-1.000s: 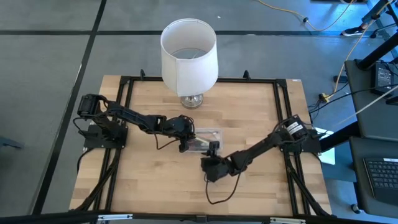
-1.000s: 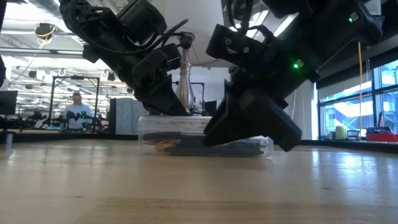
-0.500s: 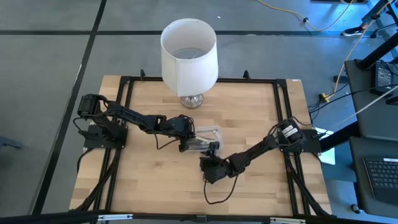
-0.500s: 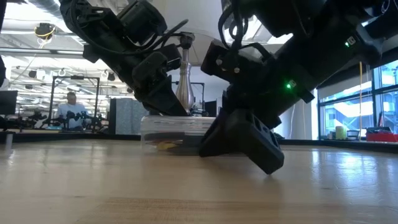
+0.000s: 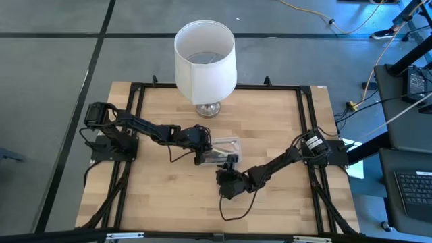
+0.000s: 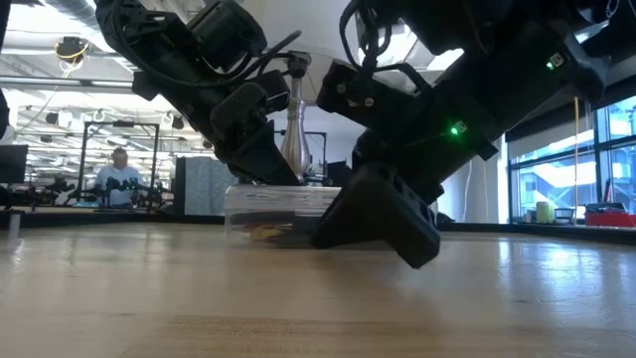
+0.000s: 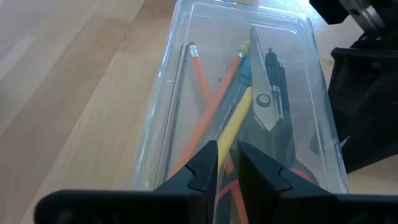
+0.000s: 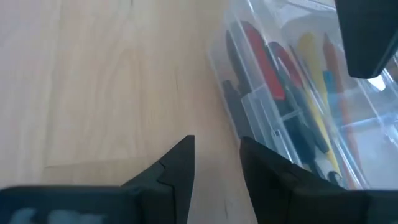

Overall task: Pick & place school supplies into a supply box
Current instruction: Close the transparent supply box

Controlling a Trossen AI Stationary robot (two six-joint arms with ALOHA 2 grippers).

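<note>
The supply box (image 5: 224,148) is a clear lidded case lying flat near the table's middle. Its lid is down. Inside it lie an orange pencil (image 7: 204,84), a yellow pen (image 7: 234,123), the scissors (image 7: 263,93) with red-black handles (image 8: 268,70), and dark pens. My left gripper (image 7: 228,163) stands slightly open on the lid near the box's left end (image 6: 260,194). My right gripper (image 8: 214,148) sits low at the box's near side (image 5: 228,177), open by a narrow gap, with bare table between its fingers. My left gripper presses its slightly open fingertips (image 6: 270,171) down on the lid (image 7: 205,124) near the box's left end, slanting down from the table's left. The box lies flat on the table under them. My right gripper has one finger (image 8: 258,158) close to the box's near wall; whether it touches cannot be told.
A big white lampshade on a shiny metal base (image 5: 204,57) stands behind the box toward the far edge. A black frame (image 5: 135,94) runs round the wooden top. Bare wood lies along the near side (image 5: 169,202). A person (image 6: 117,174) shows far off in the room.
My right gripper has barely moved and stays at the box's near side. The box and my left gripper have stayed where they were.
</note>
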